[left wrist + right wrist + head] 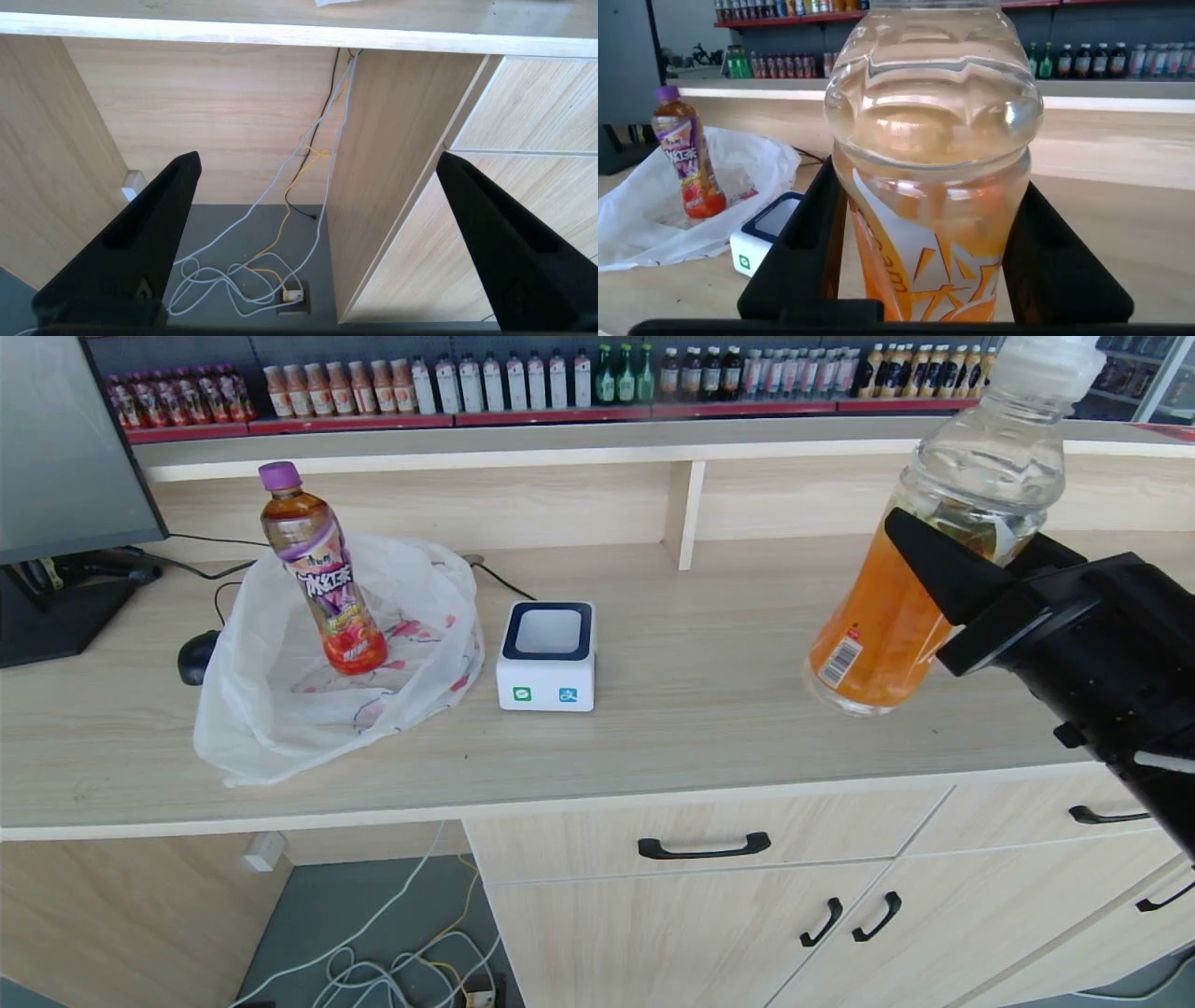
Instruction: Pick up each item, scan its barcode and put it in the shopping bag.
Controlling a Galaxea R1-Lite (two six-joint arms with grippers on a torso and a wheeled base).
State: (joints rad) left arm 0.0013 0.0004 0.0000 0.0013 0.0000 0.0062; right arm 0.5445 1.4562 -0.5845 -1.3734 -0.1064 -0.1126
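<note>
1. Shopping bag (252,709) lies open on the tabletop (672,644), well to the left of the right hand (929,238). Its crumpled white plastic hides its own base.
2. The right hand is clamped around the middle of the orange drink bottle (878,616). One finger (943,565) crosses the front of the label, and the other is mostly hidden behind the bottle.
3. The left hand (320,163) is spread wide and holds nothing. It sits below the tabletop edge, facing the cabinet recess and the floor cables (252,271).
4. The orange drink bottle tilts in the right hand. Its cap is cut off at the frame top, and whether its base clears the tabletop is hard to tell.
5. The tea bottle (322,574) stands inside the bag, far left of the right hand.
6. The scanner (547,655) sits between the bag and the held bottle.
7. A mouse (198,656) is half hidden behind the bag.
</note>
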